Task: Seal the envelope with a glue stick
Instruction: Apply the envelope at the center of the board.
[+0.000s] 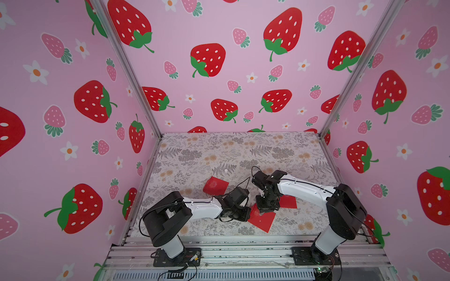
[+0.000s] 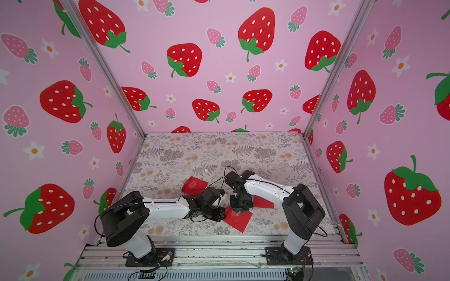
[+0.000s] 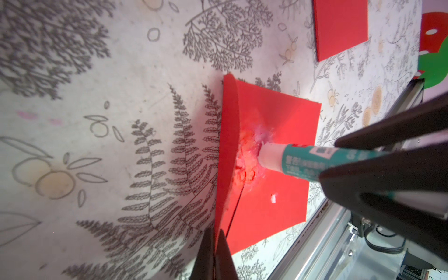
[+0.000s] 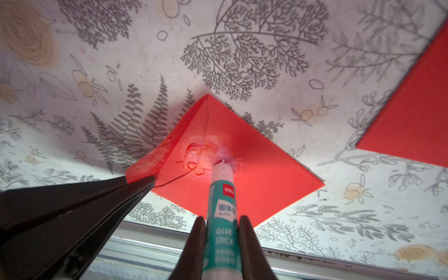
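Your right gripper (image 4: pixel 221 221) clamps the glue stick (image 4: pixel 221 191), its tip pressed on the envelope (image 4: pixel 261 179) by the fold; your left gripper (image 4: pixel 148 181) pinches the flap (image 4: pixel 148 164) up; glue is already smeared there (messily, in white clumps); folding and pressing the flap remain.

The left arm (image 2: pixel 165 209) and right arm (image 2: pixel 265 189) converge on the nearest red envelope (image 2: pixel 239 222) on the floral table (image 2: pixel 170 155). The left tool (image 2: pixel 222 213) and right tool (image 2: pixel 237 209) meet at its raised flap. A curled envelope (image 2: pixel 194 186) and a flat envelope (image 2: pixel 264 203) lie behind.
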